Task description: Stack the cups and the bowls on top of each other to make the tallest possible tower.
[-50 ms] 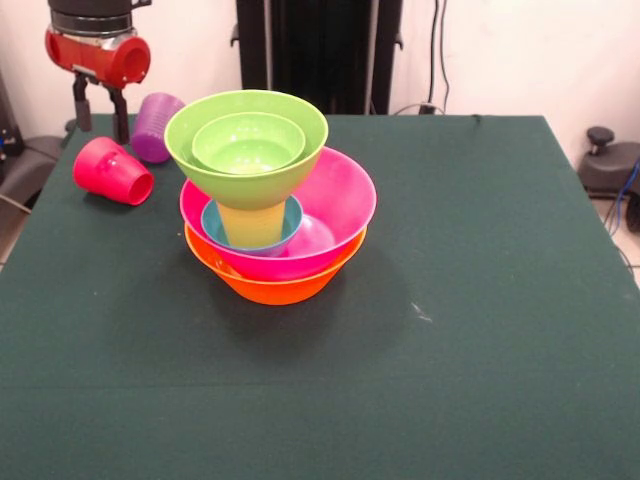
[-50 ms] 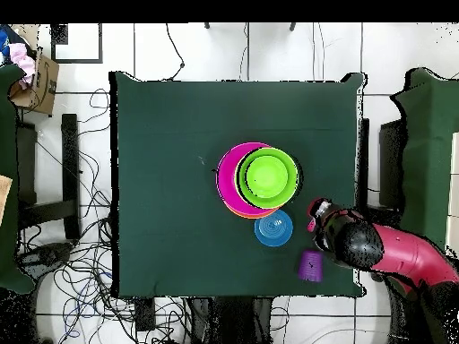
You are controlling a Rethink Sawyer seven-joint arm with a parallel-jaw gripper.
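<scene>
From the front we see the gripper (image 1: 99, 112) with fingers apart and empty, the red cup (image 1: 112, 171) lying just below it and the purple cup (image 1: 157, 127) beside it. Only overhead do we see a blue bowl (image 2: 273, 227) between gripper and tower (image 1: 270, 195). Dark green table (image 1: 480, 330), cables on tiled floor (image 2: 76, 287).
</scene>
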